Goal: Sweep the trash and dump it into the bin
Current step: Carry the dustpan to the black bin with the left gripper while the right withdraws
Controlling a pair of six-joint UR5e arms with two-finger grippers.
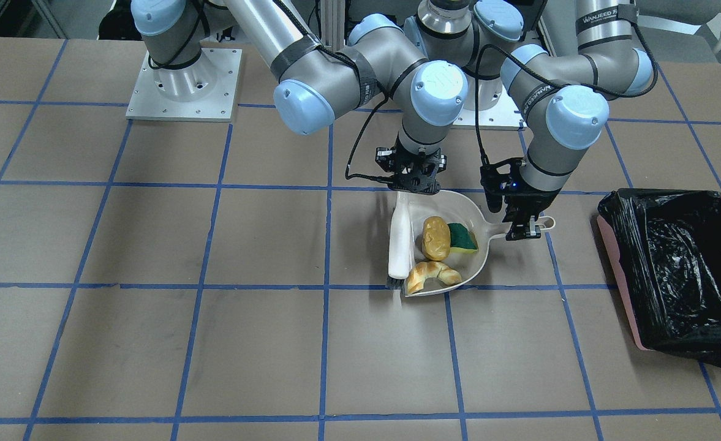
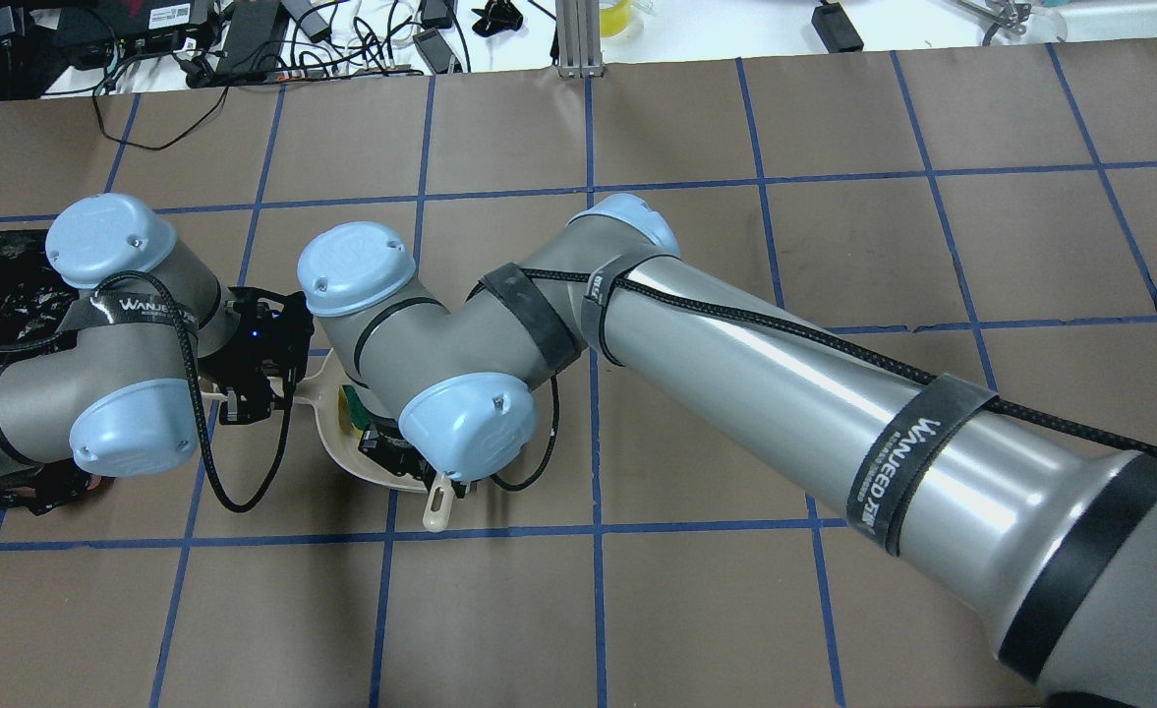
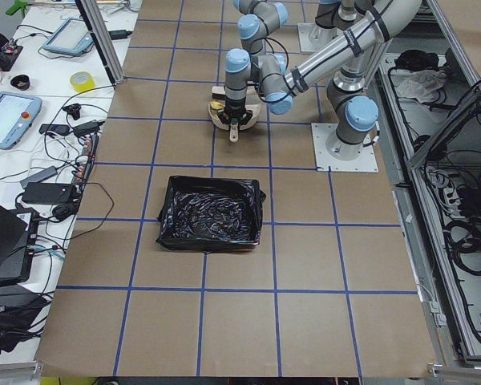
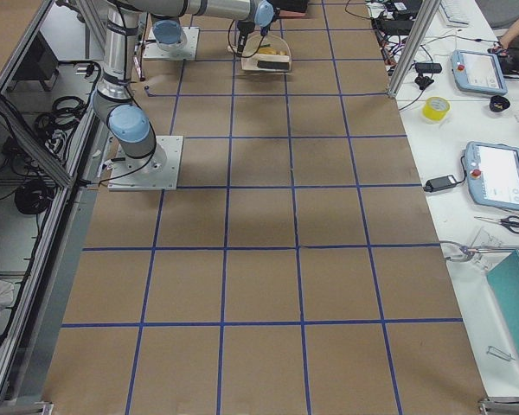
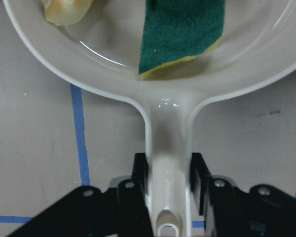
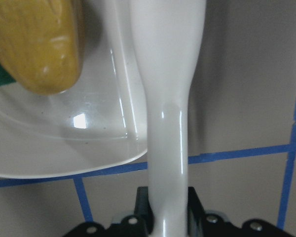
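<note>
The cream dustpan [image 1: 476, 217] is held up above the table and holds the trash: the potato-like lump [image 1: 435, 237], the green-and-yellow sponge [image 1: 463, 237] and the croissant piece [image 1: 432, 275] at its mouth. My left gripper [image 1: 522, 229] is shut on the dustpan's handle [image 5: 167, 148]. My right gripper [image 1: 412, 180] is shut on the handle of a white brush [image 1: 399, 239], which lies along the pan's edge. In the right wrist view the brush handle [image 6: 167, 98] runs beside the lump [image 6: 39, 44]. The bin [image 1: 679, 269], pink with a black bag, stands apart on my left.
The brown table has a grid of blue tape lines. The right arm's base plate [image 1: 182, 86] is bolted at the back. The bin also shows in the exterior left view [image 3: 212, 212], with one grid square between it and the dustpan [image 3: 228, 120].
</note>
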